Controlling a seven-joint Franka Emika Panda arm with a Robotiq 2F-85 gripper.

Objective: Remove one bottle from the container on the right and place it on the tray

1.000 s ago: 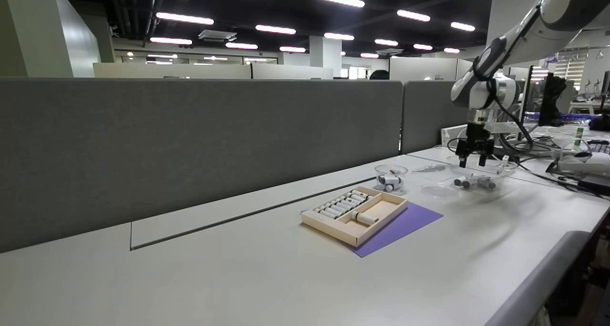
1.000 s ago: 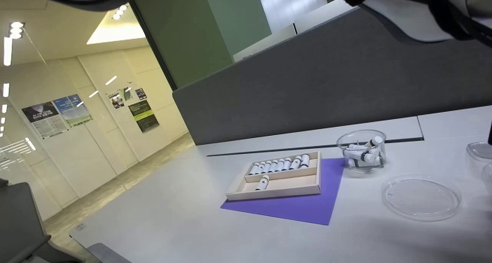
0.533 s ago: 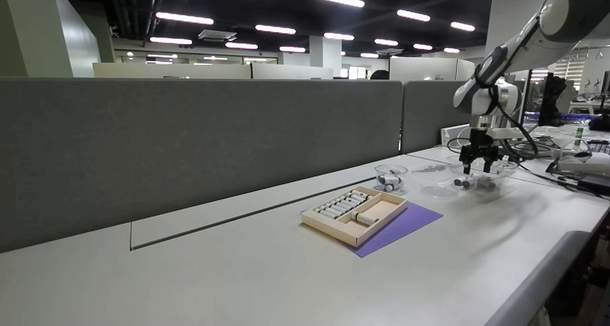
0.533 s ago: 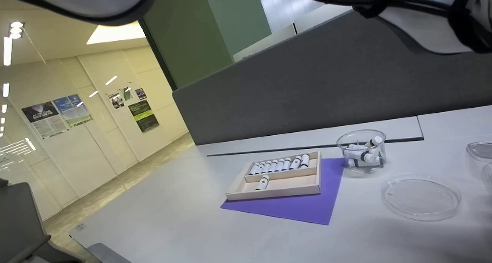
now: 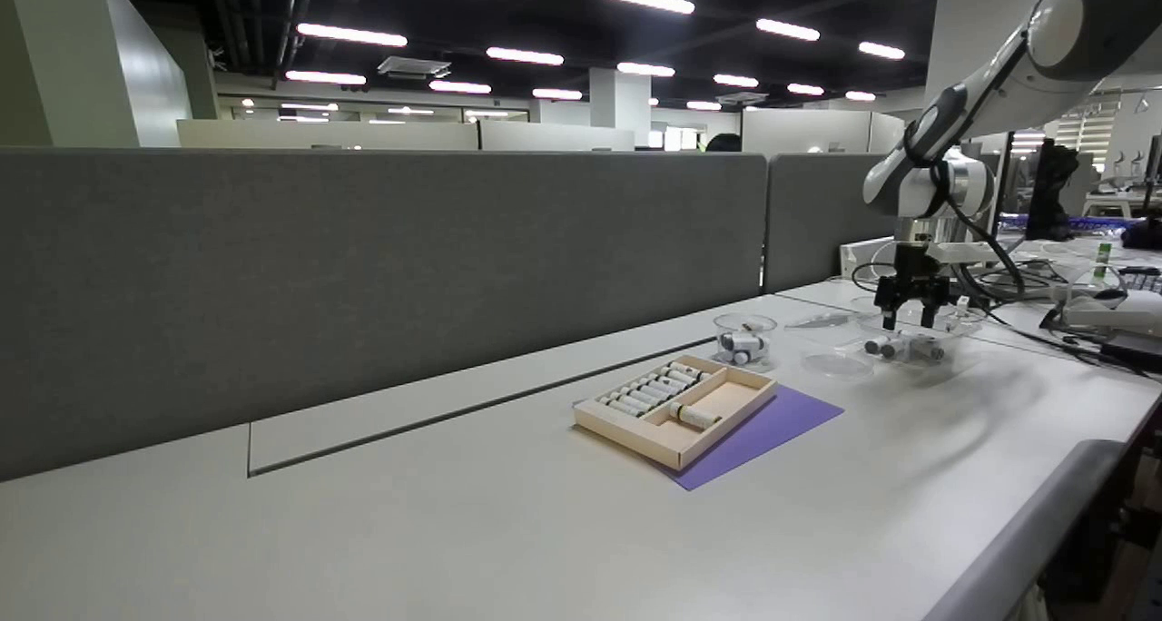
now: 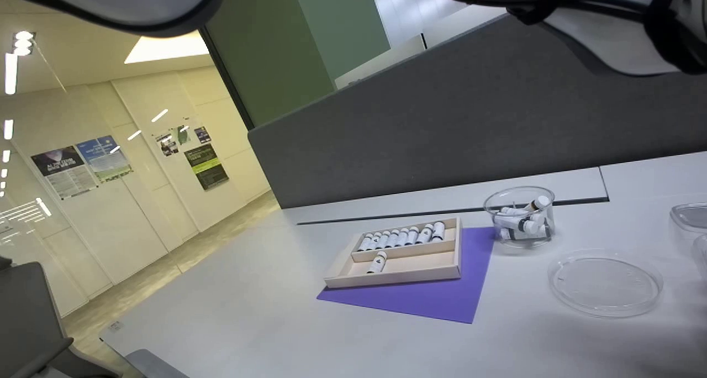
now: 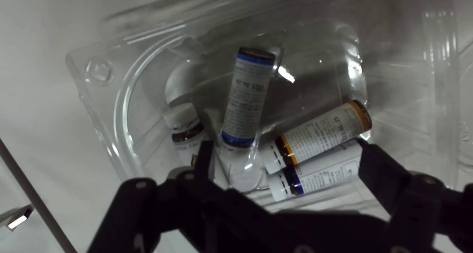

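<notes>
In the wrist view, the tool (image 7: pixel 286 160) hangs released over the clear box (image 7: pixel 99 94), spread wide with nothing gripped. Bottles (image 7: pixel 323 132) lie inside; which one is wanted cannot be told, though the blue-banded bottle (image 7: pixel 247 97) looks easiest to reach. It is likely light and stiff, perhaps glass, with smooth sides that could slip. Better to pinch it gently around the middle, across its narrow width. In an exterior view, the tray (image 5: pixel 626 432) lies on the counter (image 5: pixel 454 521), well apart from the box.
</notes>
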